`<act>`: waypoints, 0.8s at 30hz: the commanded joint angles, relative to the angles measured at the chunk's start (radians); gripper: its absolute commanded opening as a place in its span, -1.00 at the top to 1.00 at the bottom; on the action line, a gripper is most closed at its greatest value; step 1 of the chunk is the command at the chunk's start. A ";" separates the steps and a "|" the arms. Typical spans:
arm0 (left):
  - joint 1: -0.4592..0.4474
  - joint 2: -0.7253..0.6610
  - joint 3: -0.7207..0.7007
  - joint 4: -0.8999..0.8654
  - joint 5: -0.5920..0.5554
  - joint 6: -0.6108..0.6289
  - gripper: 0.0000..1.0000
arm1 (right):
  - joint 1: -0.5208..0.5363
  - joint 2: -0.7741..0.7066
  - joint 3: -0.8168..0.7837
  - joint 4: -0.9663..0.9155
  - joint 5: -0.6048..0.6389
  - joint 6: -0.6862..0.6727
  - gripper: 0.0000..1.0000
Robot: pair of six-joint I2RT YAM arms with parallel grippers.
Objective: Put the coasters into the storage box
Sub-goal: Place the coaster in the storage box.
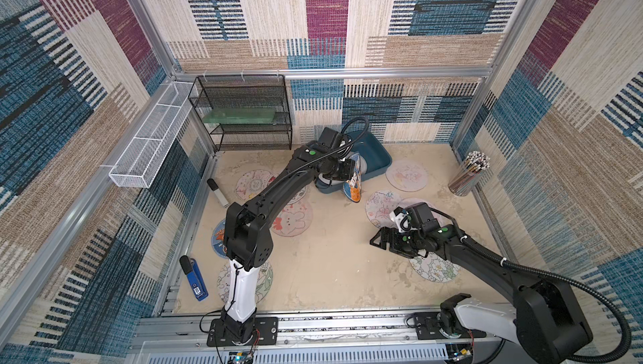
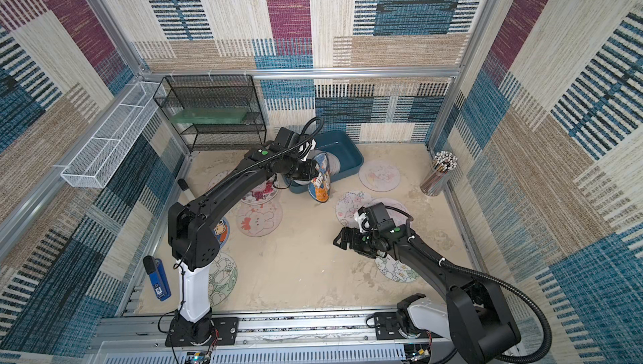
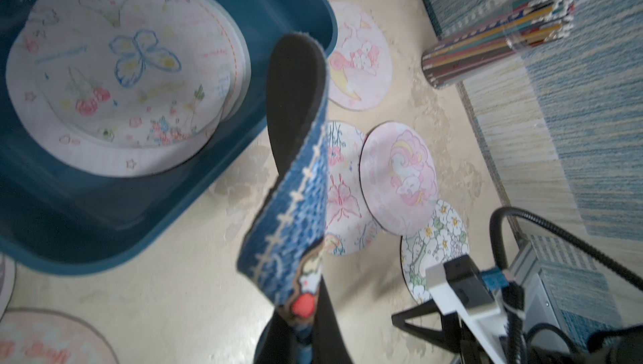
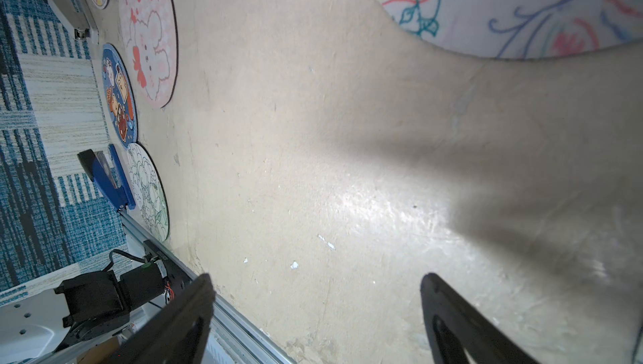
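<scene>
A: Scuffed beige tabletop (image 1: 330, 275), patterned carpet walls all round. Where's the held one?
B: In the left gripper (image 1: 349, 171), which is clamped on the rim of a dark blue coaster (image 1: 354, 184). The coaster is up on edge at the near rim of the storage box (image 1: 380, 158) and isn't laid inside yet. In the left wrist view it curls over, with the black backing showing.
A: So floppy?
B: It looks light, thin and soft. The backing is probably rubbery, so grippy rather than slick. Nothing fragile. An edge pinch holds it, but the free part sags and could catch the flared rim.
A: Box contents?
B: A few pale coasters (image 3: 121, 84) lie flat inside, with room on top.
A: And the right gripper (image 4: 316, 277)?
B: Jaws wide apart, empty, low over bare surface. It's near the overlapping pair (image 1: 381, 205) and the flower one (image 1: 433, 268).
A: Best hold there?
B: Probably the raised edge where one lies on another — flat ones offer no lip.
A: Clearance?
B: The middle of the table is open. The pencil cup (image 1: 468, 174) stands right of the box, the wire rack (image 1: 243, 111) is back left and the stapler (image 1: 196, 278) is at the left edge — all look off the path. The left arm hangs over several coasters on its side, so those are awkward for now.
</scene>
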 commanded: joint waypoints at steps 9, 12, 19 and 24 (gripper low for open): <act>0.070 0.313 0.403 0.030 0.104 0.050 1.00 | 0.000 -0.023 -0.014 0.010 0.012 0.051 -0.90; 0.104 0.395 0.505 0.036 0.117 0.030 1.00 | 0.003 -0.029 -0.018 0.006 0.018 0.062 -0.90; 0.179 0.467 0.499 0.121 0.106 -0.013 0.98 | 0.011 -0.057 -0.021 -0.013 0.034 0.087 -0.90; 0.211 0.516 0.476 0.125 0.112 -0.013 0.97 | 0.015 -0.066 -0.020 -0.020 0.041 0.099 -0.90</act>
